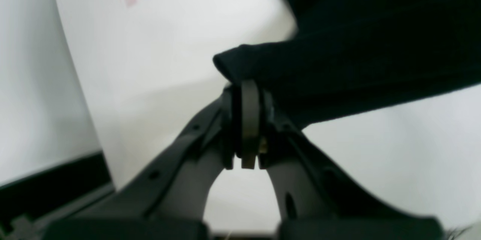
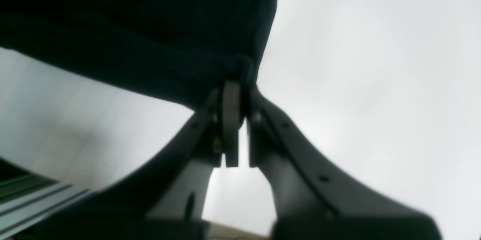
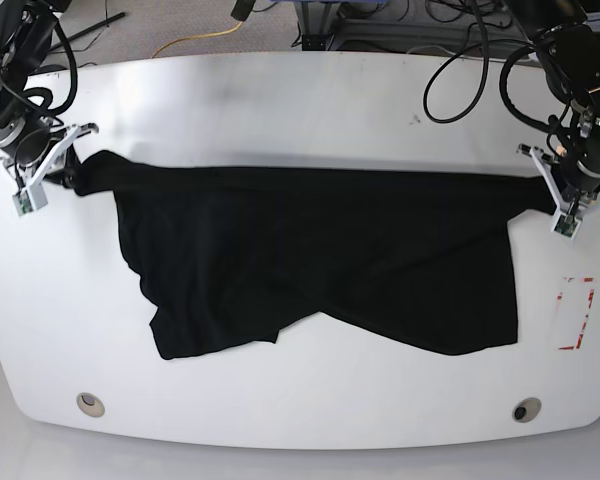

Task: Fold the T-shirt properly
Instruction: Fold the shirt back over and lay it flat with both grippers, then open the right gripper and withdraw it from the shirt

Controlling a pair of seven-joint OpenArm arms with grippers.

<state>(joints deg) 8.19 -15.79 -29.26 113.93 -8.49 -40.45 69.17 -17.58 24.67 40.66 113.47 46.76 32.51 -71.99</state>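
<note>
The black T-shirt (image 3: pixel 320 255) hangs stretched across the white table (image 3: pixel 300 100), its top edge pulled taut between both arms and its lower part lying rumpled on the surface. No print shows. At the base view's right, my left gripper (image 3: pixel 552 192) is shut on the T-shirt's edge; close up the left gripper (image 1: pixel 246 86) pinches a black fold (image 1: pixel 338 74). On the base view's left, my right gripper (image 3: pixel 68 160) is shut on the other end, and in the wrist view the right gripper (image 2: pixel 238 82) clamps dark cloth (image 2: pixel 150 37).
A red rectangular marking (image 3: pixel 577 313) sits on the table near the right edge. Two round holes (image 3: pixel 90 403) (image 3: pixel 525 409) lie near the front edge. Cables and equipment (image 3: pixel 380 20) crowd the floor behind the table.
</note>
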